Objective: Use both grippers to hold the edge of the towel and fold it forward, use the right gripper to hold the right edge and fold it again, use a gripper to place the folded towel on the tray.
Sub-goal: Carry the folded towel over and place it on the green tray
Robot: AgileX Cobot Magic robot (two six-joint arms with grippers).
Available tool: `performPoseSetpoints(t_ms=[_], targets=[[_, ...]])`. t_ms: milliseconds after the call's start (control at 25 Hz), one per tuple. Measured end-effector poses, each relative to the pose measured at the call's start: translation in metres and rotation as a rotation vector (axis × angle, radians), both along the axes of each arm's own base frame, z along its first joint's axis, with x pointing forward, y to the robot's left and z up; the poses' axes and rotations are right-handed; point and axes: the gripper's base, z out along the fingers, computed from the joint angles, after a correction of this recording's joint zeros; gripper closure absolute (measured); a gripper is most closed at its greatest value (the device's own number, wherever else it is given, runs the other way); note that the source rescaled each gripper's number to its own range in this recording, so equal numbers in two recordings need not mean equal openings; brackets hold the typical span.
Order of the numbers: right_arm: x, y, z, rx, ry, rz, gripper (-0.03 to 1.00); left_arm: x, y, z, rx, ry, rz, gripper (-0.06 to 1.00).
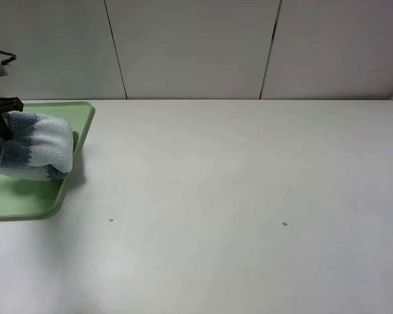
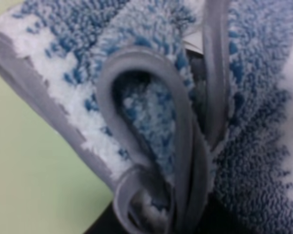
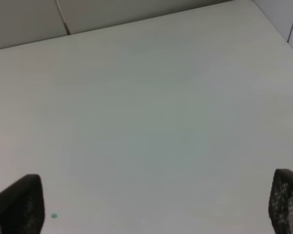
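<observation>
The towel [image 1: 31, 147], folded into a thick blue-grey and white bundle, hangs over the right part of the light green tray [image 1: 26, 196] at the far left and casts a shadow on it. My left gripper [image 1: 0, 121] is shut on the towel's left end. In the left wrist view the towel [image 2: 151, 122] fills the frame, with the looped grey-stitched edge [image 2: 185, 146] pinched together and the tray [image 2: 34, 161] beneath. My right gripper [image 3: 154, 202] is open and empty over bare table. Its fingertips [image 3: 19, 204] are wide apart, and it is outside the exterior high view.
The white table [image 1: 236, 183] carries two small green dots [image 1: 111, 220] [image 1: 285, 224]. One dot also shows in the right wrist view [image 3: 54, 216]. A pale panelled wall [image 1: 196, 46] closes the back edge.
</observation>
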Motion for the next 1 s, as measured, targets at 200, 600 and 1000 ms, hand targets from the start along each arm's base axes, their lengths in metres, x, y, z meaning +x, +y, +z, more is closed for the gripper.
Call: performPoseSetpoints(t_ms=[200,600,1000], targets=[[0.0,0.0,0.0,0.0,0.0,0.0,-0.03,-0.003,0.018,0.0,0.018,-0.029,0.041,0.81],[0.0,0.0,0.0,0.0,0.0,0.0,-0.03,-0.005,0.025,0.0,0.057,-0.019,0.022,0.75],[0.0,0.0,0.0,0.0,0.0,0.0,-0.03,-0.004,0.025,0.001,0.069,-0.032,0.018,-0.02]])
